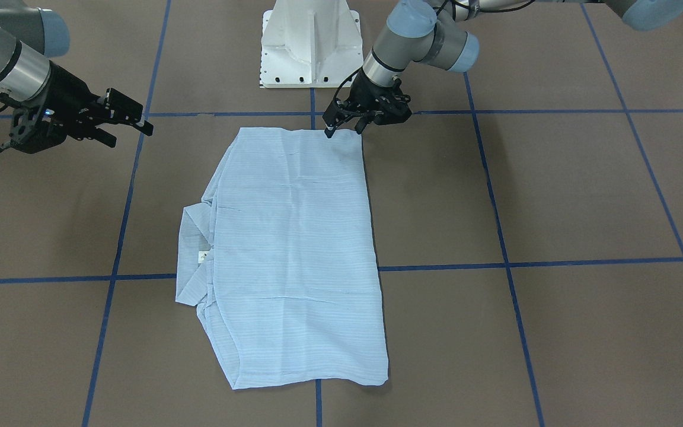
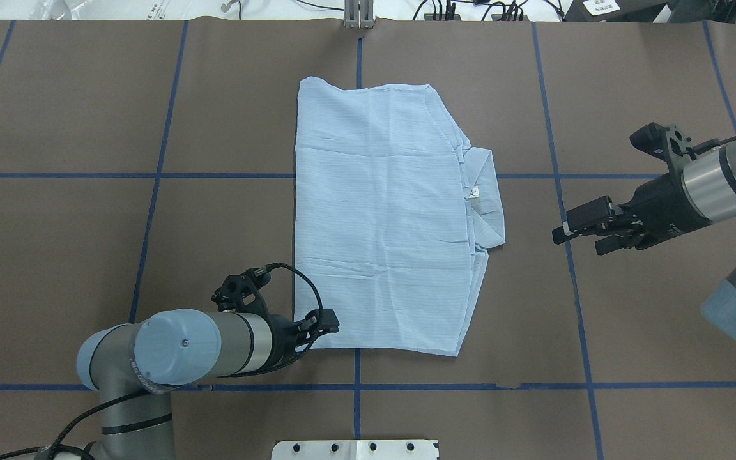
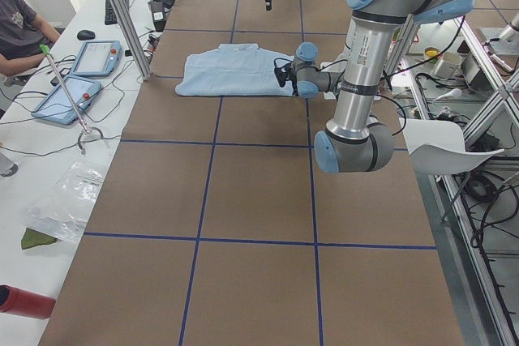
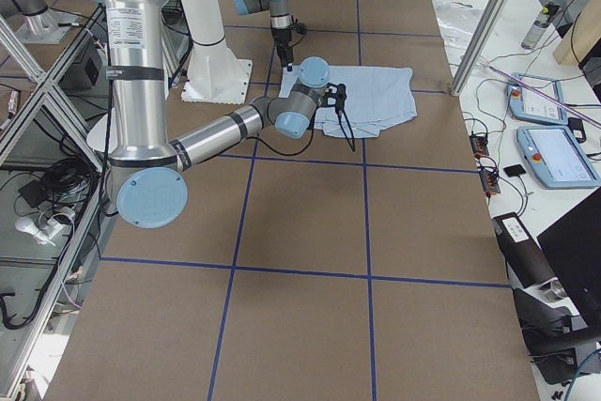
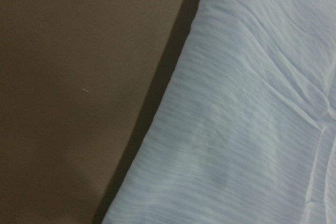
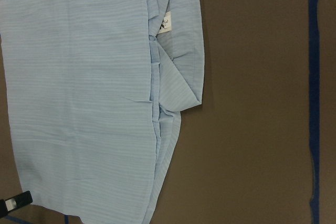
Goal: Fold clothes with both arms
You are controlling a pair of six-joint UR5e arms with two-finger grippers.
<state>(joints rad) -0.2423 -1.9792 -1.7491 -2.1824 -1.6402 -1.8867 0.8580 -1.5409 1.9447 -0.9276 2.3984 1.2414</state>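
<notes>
Left gripper (image 1: 345,130): your arm reaches low, jaws apart at the shirt (image 1: 294,249) corner nearest the base (image 1: 310,44).
Right gripper (image 2: 577,241): hovers off the collar (image 2: 489,191) side, jaws apart, empty.

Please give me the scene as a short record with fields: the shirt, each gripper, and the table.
shirt: pale blue, folded to a rough rectangle, flat on the table
collar: sticks out on the robot's right side, label showing
left gripper: open, at the shirt's near left corner
right gripper: open, above the table, apart from the shirt, on the collar side
table: brown, with a blue tape grid
</notes>
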